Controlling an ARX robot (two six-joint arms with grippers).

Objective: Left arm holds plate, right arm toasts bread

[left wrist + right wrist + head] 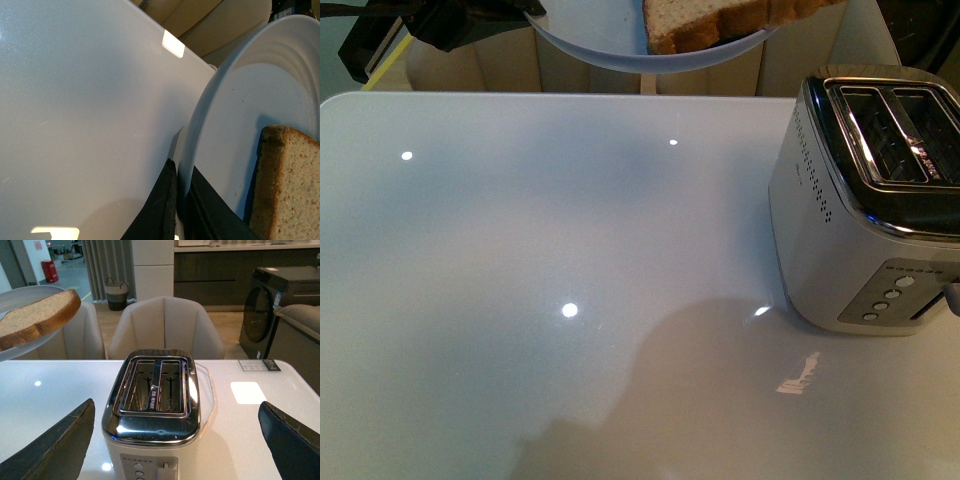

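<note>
My left gripper (177,200) is shut on the rim of the pale blue-white plate (235,100) and holds it in the air above the table's far edge. Its dark parts (430,25) show at the top left of the front view, with the plate (600,45) beside them. The slice of brown bread (720,20) lies on the plate; it also shows in the left wrist view (285,185) and the right wrist view (37,317). My right gripper (175,440) is open, its fingers (55,445) wide apart, above and in front of the toaster.
The silver two-slot toaster (870,200) stands at the right of the glossy white table (570,300), both slots empty, lever and buttons facing the front. Beige chairs (165,325) stand behind the table. A small label card (259,365) lies on the table past the toaster.
</note>
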